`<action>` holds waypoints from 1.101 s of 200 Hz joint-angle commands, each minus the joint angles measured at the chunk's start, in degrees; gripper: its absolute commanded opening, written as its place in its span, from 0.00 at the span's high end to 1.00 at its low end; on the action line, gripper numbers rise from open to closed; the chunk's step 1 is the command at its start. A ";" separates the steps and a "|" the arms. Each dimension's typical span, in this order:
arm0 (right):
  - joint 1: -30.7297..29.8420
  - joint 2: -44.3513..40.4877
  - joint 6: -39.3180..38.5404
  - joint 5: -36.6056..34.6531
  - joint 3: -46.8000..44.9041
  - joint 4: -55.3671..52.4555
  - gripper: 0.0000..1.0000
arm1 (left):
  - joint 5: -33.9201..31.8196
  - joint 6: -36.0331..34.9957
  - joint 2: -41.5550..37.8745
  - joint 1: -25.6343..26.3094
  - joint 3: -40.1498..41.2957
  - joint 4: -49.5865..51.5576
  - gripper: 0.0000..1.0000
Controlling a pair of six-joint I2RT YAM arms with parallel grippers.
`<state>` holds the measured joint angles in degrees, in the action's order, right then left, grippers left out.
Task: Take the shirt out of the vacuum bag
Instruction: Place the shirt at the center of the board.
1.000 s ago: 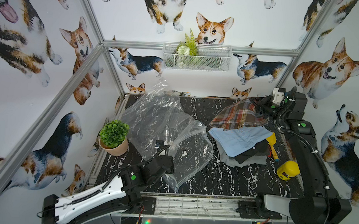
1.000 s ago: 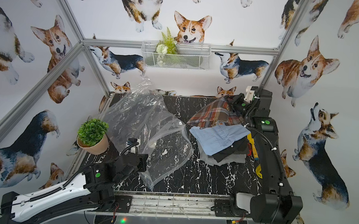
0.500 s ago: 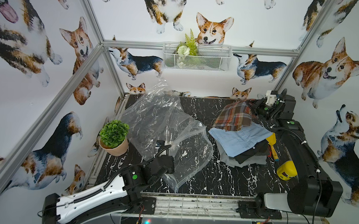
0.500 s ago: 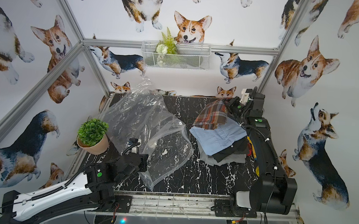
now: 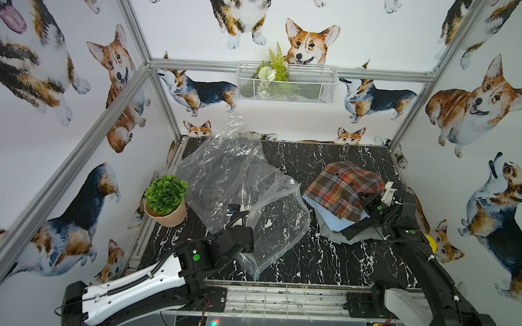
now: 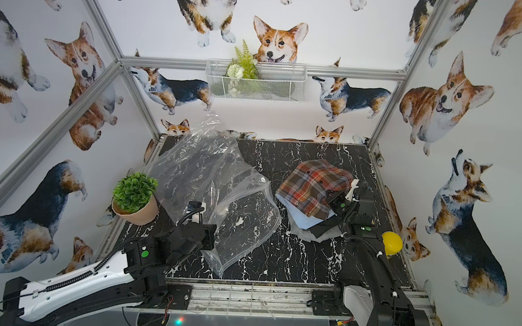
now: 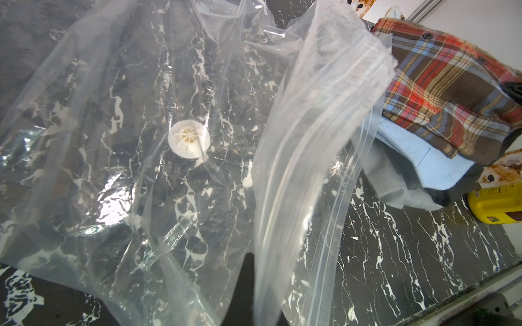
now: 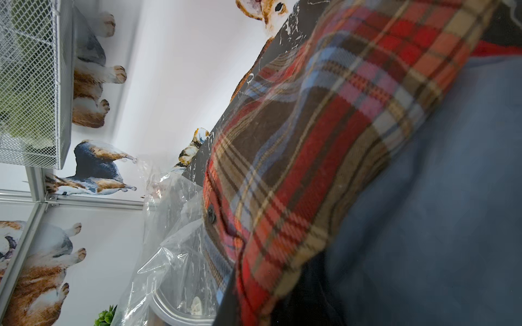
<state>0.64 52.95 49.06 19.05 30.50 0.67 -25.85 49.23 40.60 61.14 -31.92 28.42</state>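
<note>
Black-marbled tabletop (image 5: pixel 309 261) below: right gripper (image 5: pixel 364 197) clamped on edge of likely limp, light plaid shirt (image 5: pixel 340 185), draped just ahead over folded clothes (image 5: pixel 337 221), outside vacuum bag (image 5: pixel 231 168); left gripper (image 5: pixel 241 208) pinching that slippery, crinkly bag's zip rim, probably its surest hold.

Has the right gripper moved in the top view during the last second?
Yes. The right gripper, shut on the plaid shirt, has come away from the table's back edge toward the front, over the pile of clothes.
</note>
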 commanded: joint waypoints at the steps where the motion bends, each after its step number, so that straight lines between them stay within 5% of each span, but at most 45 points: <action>1: 0.22 -3.08 -5.06 -6.36 -0.80 -5.58 1.00 | 0.53 -0.03 -0.16 -0.02 -0.83 0.06 1.00; 40: 4.63 -0.31 -3.01 -0.13 1.73 -5.81 1.00 | 0.93 -0.63 -0.34 -0.06 -2.25 1.72 1.00; 72: 4.72 1.57 -2.62 1.72 2.77 -6.60 0.53 | 1.57 -0.72 -1.33 -0.05 -2.44 2.77 1.00; 107: 4.80 -2.84 -1.15 1.98 3.47 -9.20 0.38 | 1.31 -0.83 -2.79 0.01 -2.35 4.33 1.00; 128: 4.76 -7.53 -1.50 0.50 4.81 -12.71 0.31 | 0.95 -1.43 -2.82 -0.03 -2.49 4.79 0.76; 174: 4.83 -12.98 -2.07 -1.99 10.06 -22.65 0.24 | -0.24 -1.59 -2.15 0.02 -3.10 5.21 0.01; 199: 4.85 -15.37 -0.36 -1.13 10.83 -24.40 0.17 | -0.52 -1.94 -1.45 0.02 -3.49 4.46 0.00; 220: 4.76 -16.03 -2.33 -2.11 13.07 -28.03 0.00 | -1.49 -2.83 -0.63 -0.05 -4.68 4.05 0.00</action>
<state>5.56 37.52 47.94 18.11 41.39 -22.06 -25.17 47.53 39.40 61.14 -35.16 33.30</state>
